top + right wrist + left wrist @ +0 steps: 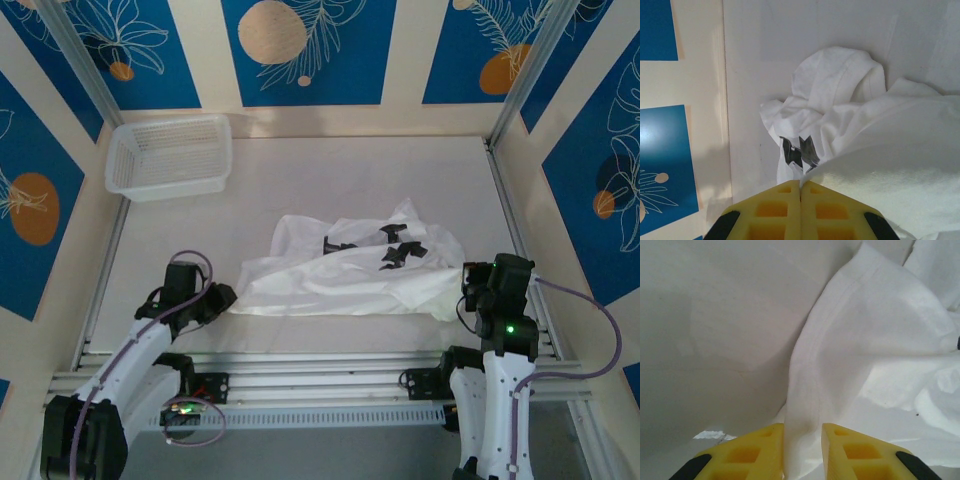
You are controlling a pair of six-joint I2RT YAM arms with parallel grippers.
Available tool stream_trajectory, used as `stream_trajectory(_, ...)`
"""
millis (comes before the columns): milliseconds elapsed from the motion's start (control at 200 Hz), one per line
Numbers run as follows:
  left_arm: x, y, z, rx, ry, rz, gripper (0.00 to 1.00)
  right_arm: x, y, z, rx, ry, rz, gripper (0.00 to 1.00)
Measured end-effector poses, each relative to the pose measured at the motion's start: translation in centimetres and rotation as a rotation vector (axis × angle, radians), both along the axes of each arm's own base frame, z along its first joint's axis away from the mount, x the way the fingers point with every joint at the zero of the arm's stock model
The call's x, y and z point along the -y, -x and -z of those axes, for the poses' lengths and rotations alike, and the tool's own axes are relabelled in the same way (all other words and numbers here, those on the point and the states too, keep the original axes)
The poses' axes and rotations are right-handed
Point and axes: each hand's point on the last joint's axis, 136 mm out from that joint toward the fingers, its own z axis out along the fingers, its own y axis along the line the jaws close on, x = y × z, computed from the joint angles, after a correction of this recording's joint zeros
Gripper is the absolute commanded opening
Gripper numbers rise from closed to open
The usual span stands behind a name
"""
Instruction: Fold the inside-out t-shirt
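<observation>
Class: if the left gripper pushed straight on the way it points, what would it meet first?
The t-shirt: a fold sits between the fingers of the left gripper, and more cloth lies straight ahead.

Had the left arm (140,345) stretched forward from its base, elbow low, wrist angled inward. Held the left gripper (802,432) partly open over a fold of the t-shirt (340,275), yellow fingers (760,452) slightly apart around the cloth. Had the right arm (495,400) standing nearly upright, wrist bent inward. Held the right gripper (800,184) pressed fully together on the t-shirt's edge.
</observation>
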Motion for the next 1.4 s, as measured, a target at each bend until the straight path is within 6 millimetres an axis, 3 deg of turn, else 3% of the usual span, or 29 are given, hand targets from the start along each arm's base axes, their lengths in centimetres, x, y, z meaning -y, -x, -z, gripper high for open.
stream_trajectory(415, -0.1, 1.4, 1.9, -0.105, -0.024, 0.021, 0.21, 0.0, 0.0, 0.0, 0.0, 0.0, 0.0, 0.0)
stream_trajectory(620, -0.1, 1.4, 1.8, -0.101, -0.024, 0.03, 0.31, 0.0, 0.0, 0.0, 0.0, 0.002, -0.002, 0.0)
stream_trajectory(985, 0.0, 1.5, 0.8, -0.1, -0.044, 0.078, 0.29, 0.0, -0.1, 0.1, -0.008, 0.003, -0.005, 0.0)
stream_trajectory(1245, 0.2, 2.1, 1.5, -0.146, -0.043, 0.089, 0.29, 0.0, -0.1, 0.1, -0.008, 0.004, -0.005, 0.0)
stream_trajectory(1400, 0.7, 2.0, 1.3, -0.142, -0.015, 0.103, 0.17, 0.0, -0.1, 0.3, -0.016, 0.002, -0.005, 0.0)
